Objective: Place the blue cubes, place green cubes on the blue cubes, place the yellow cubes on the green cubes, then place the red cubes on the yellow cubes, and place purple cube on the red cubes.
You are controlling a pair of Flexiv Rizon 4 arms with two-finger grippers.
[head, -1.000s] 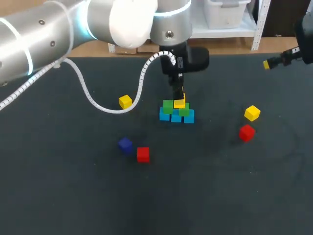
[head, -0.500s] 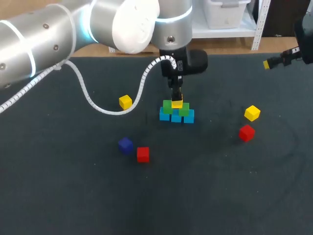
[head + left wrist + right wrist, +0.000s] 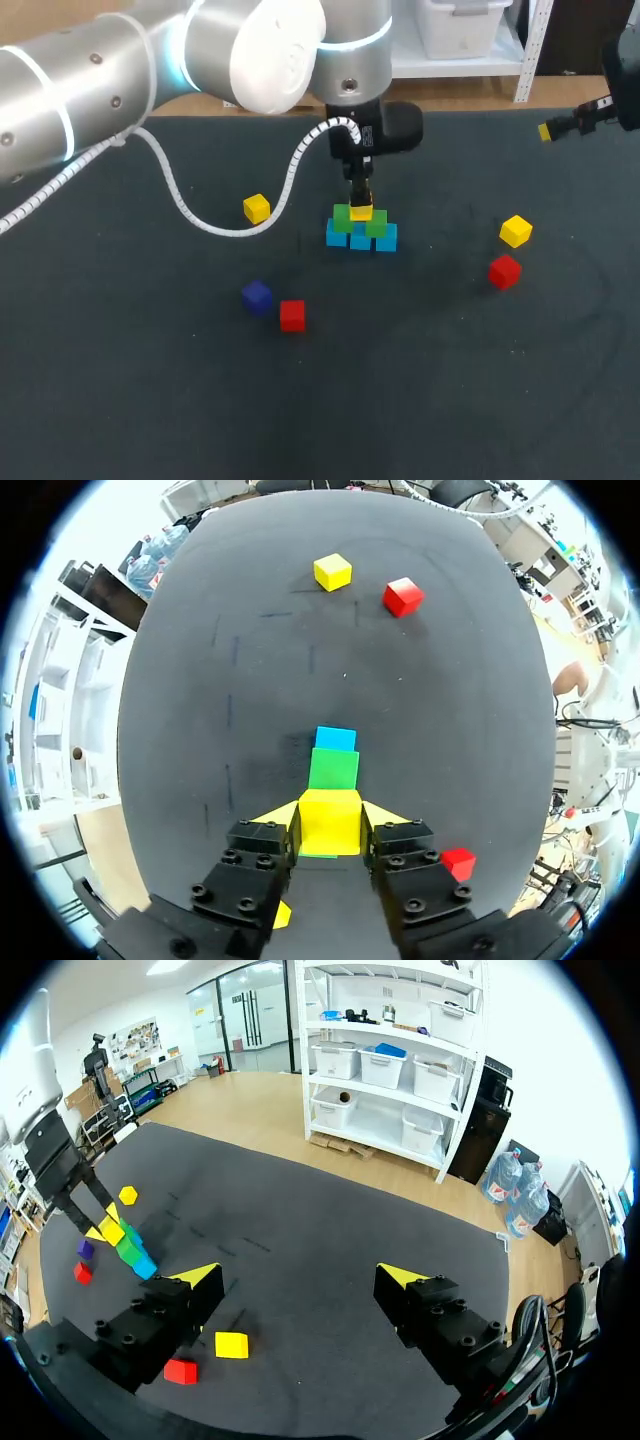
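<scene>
Left pincer [image 3: 331,818]: pinching the held yellow cube [image 3: 361,212] from two sides, fingers pointing straight down over the stack. The upright grip probably serves to set the cube down flat.
Held yellow cube: over the gap between the two green cubes [image 3: 345,220], on them or just above. I cannot tell whether its weight rests there yet.
Green cubes: side by side with a gap between them, seated on the blue cubes [image 3: 360,240]. Straddling the gap would let one cube bear on both.
Blue cubes: a slightly gapped row on the counter [image 3: 450,400], the base, near its middle.
Right pincer [image 3: 300,1278]: spread and empty, held off at the counter's far right edge, likely to leave the stack clear for the other arm.
Loose stock: one yellow cube [image 3: 256,208] left of the stack and another [image 3: 515,231] to its right. A red cube [image 3: 504,271] lies just beside the right one, and a second red cube [image 3: 292,315] lies nearer the front, touching nothing.
Purple cube [image 3: 257,296]: just beside the front red cube, waiting as the cap.
Stage: yellow layer begun; red and purple not yet placed.
Risk: a release off the gap could tip the cube.
</scene>
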